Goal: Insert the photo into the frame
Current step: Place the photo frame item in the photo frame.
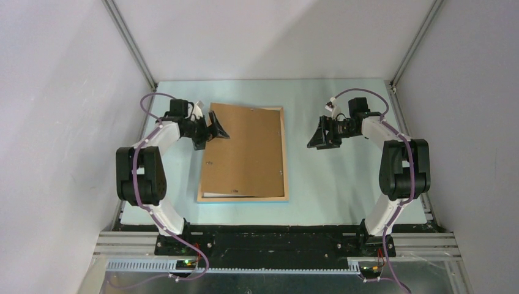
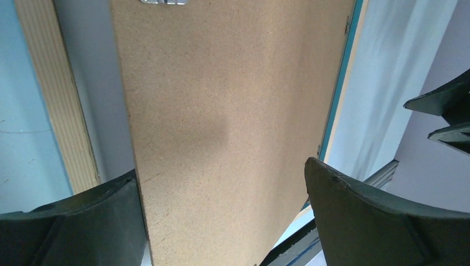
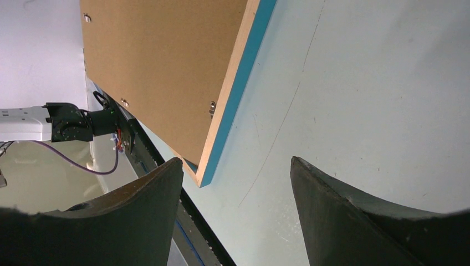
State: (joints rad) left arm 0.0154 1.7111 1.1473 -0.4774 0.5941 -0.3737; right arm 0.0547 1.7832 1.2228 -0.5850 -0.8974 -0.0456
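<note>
Apparently closing up — backing board (image 1: 245, 153) askew ahead of my wide left claw (image 1: 215, 130); next I square it into the frame (image 1: 284, 153); right claw (image 1: 315, 139) open.

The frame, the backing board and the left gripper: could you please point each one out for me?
frame (image 1: 284, 153), top external view, on its pale wooden right rail.
backing board (image 1: 245, 150), top external view, middle of its brown face.
left gripper (image 1: 215, 130), top external view, midway between its open fingertips.
</note>
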